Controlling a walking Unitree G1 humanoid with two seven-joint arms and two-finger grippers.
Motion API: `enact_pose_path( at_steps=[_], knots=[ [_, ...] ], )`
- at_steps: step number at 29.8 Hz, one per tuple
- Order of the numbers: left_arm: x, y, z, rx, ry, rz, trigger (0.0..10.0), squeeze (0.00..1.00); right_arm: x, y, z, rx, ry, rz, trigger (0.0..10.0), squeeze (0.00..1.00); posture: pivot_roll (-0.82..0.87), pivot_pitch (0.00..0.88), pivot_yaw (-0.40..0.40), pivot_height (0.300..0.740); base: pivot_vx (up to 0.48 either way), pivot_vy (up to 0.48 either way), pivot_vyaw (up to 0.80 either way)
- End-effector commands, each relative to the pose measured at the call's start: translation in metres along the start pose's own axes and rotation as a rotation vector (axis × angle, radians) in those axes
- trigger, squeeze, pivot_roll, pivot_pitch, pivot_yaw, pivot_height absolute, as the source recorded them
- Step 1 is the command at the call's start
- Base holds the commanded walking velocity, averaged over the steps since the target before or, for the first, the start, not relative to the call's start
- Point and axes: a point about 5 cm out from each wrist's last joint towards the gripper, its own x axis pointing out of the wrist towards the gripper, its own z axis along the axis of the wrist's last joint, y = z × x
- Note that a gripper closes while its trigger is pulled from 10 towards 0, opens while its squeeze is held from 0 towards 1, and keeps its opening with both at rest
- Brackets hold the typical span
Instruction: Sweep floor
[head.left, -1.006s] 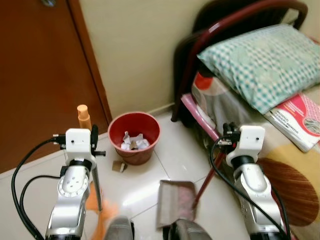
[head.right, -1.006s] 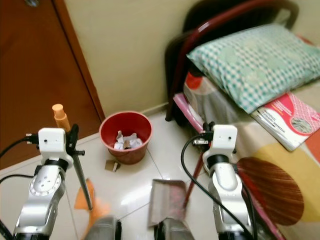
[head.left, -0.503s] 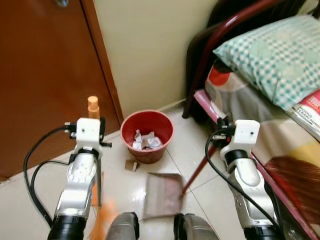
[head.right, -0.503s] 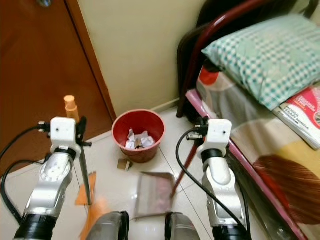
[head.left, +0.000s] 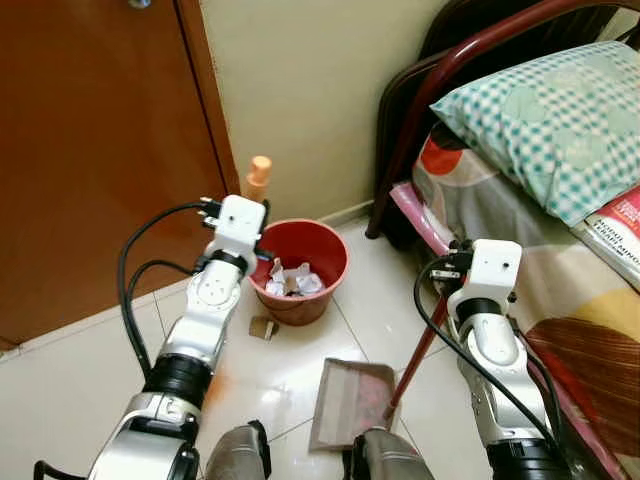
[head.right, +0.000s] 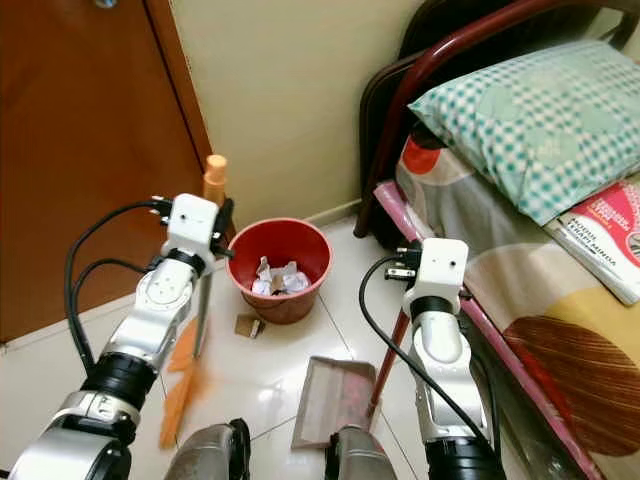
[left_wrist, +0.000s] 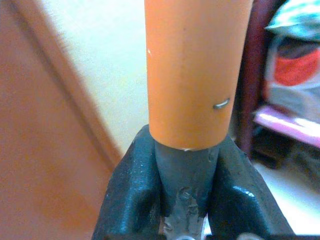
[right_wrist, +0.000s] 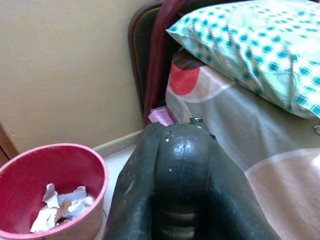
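Broom (head.right: 196, 330) upright beside red bin (head.right: 279, 268), my left gripper (left_wrist: 186, 172) clamped on handle; right gripper (right_wrist: 180, 165) clamped on dustpan (head.right: 334, 402) stick. Risk I see: bristles knocking bin over.

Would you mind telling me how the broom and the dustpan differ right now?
The broom is orange, its stick held by the left gripper; the dustpan is brownish with a dark red handle held by the right gripper. The broom stands left of the red bin; the dustpan lies before it. Both touch the floor.
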Motion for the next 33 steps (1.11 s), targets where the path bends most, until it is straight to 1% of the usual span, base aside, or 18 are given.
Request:
enact_pose_path(
  at_steps=[1, 3, 5, 7, 9, 10, 11, 16, 18, 21, 22, 25, 26, 27, 28, 30, 32, 33],
  knots=[
    [0.005, -0.011, 0.014, 0.033, -0.077, -0.084, 10.0, 0.00, 0.003, -0.011, 0.001, -0.037, 0.003, -0.049, 10.0, 0.00, 0.00, 0.146, -0.011, 0.740, 0.000, 0.000, 0.00],
    [0.005, -0.024, 0.014, 0.070, -0.095, -0.160, 10.0, 0.00, 0.006, -0.015, 0.000, -0.059, 0.013, -0.075, 10.0, 0.00, 0.00, 0.145, -0.010, 0.740, 0.000, 0.000, 0.00],
    [0.001, -0.033, 0.012, 0.069, -0.095, -0.221, 10.0, 0.00, 0.009, -0.019, -0.001, -0.067, 0.027, -0.102, 10.0, 0.00, 0.00, 0.145, -0.010, 0.740, 0.000, 0.000, 0.00],
    [0.000, -0.035, 0.011, 0.069, -0.094, -0.239, 10.0, 0.00, 0.010, -0.020, -0.001, -0.069, 0.031, -0.110, 10.0, 0.00, 0.00, 0.145, -0.010, 0.740, 0.000, 0.000, 0.00],
    [-0.005, -0.043, 0.009, 0.045, -0.091, -0.311, 10.0, 0.00, 0.013, -0.021, -0.001, -0.074, 0.036, -0.127, 10.0, 0.00, 0.01, 0.150, -0.008, 0.740, 0.000, 0.000, 0.00],
    [-0.008, -0.047, 0.008, 0.050, -0.092, -0.339, 10.0, 0.00, 0.015, -0.021, 0.000, -0.060, 0.033, -0.129, 10.0, 0.00, 0.01, 0.152, -0.008, 0.740, 0.000, 0.000, 0.00],
    [-0.016, -0.053, 0.005, 0.065, -0.088, -0.380, 10.0, 0.00, 0.020, -0.017, 0.002, -0.048, 0.030, -0.120, 10.0, 0.00, 0.02, 0.156, -0.006, 0.740, 0.000, 0.000, 0.00],
    [-0.031, -0.061, 0.004, 0.032, -0.104, -0.454, 10.0, 0.00, 0.027, -0.013, 0.004, -0.049, 0.036, -0.109, 10.0, 0.00, 0.02, 0.162, -0.007, 0.740, 0.000, 0.000, 0.00],
    [-0.040, -0.063, 0.006, 0.025, -0.114, -0.486, 10.0, 0.00, 0.033, -0.008, 0.004, -0.061, 0.044, -0.102, 10.0, 0.00, 0.03, 0.168, -0.009, 0.740, 0.000, 0.000, 0.00],
    [-0.050, -0.060, 0.011, 0.002, -0.115, -0.472, 10.0, 0.00, 0.039, 0.001, 0.002, -0.086, 0.064, -0.078, 10.0, 0.00, 0.04, 0.174, -0.008, 0.740, 0.000, 0.000, 0.00],
    [-0.050, -0.060, 0.011, 0.002, -0.115, -0.472, 10.0, 0.00, 0.039, 0.001, 0.002, -0.086, 0.064, -0.078, 10.0, 0.00, 0.04, 0.174, -0.008, 0.740, 0.000, 0.000, 0.00],
    [-0.066, -0.046, 0.015, -0.078, -0.098, -0.391, 10.0, 0.00, 0.040, 0.013, -0.002, -0.132, 0.084, -0.033, 10.0, 0.00, 0.05, 0.190, -0.015, 0.740, 0.000, 0.000, 0.00],
    [-0.066, -0.046, 0.015, -0.078, -0.098, -0.391, 10.0, 0.00, 0.040, 0.013, -0.002, -0.132, 0.084, -0.033, 10.0, 0.00, 0.05, 0.190, -0.015, 0.740, 0.000, 0.000, 0.00],
    [-0.075, -0.039, 0.017, -0.125, -0.089, -0.356, 10.0, 0.00, 0.041, 0.018, -0.003, -0.140, 0.090, -0.015, 10.0, 0.00, 0.06, 0.199, -0.018, 0.740, 0.000, 0.000, 0.00],
    [-0.078, -0.037, 0.019, -0.142, -0.086, -0.346, 10.0, 0.00, 0.041, 0.020, -0.004, -0.142, 0.091, -0.007, 10.0, 0.00, 0.06, 0.205, -0.020, 0.740, 0.000, 0.000, 0.00],
    [-0.080, -0.036, 0.020, -0.153, -0.082, -0.341, 10.0, 0.00, 0.042, 0.021, -0.004, -0.143, 0.091, -0.001, 10.0, 0.00, 0.06, 0.205, -0.020, 0.740, 0.000, 0.000, 0.00],
    [-0.085, -0.036, 0.026, -0.222, -0.073, -0.337, 10.0, 0.00, 0.044, 0.029, -0.002, -0.121, 0.077, 0.028, 10.0, 0.00, 0.06, 0.218, -0.027, 0.740, 0.000, 0.000, 0.00],
    [-0.085, -0.037, 0.029, -0.236, -0.077, -0.336, 10.0, 0.00, 0.044, 0.033, -0.002, -0.120, 0.074, 0.042, 10.0, 0.00, 0.06, 0.221, -0.032, 0.740, 0.000, 0.000, 0.00]
  ],
)
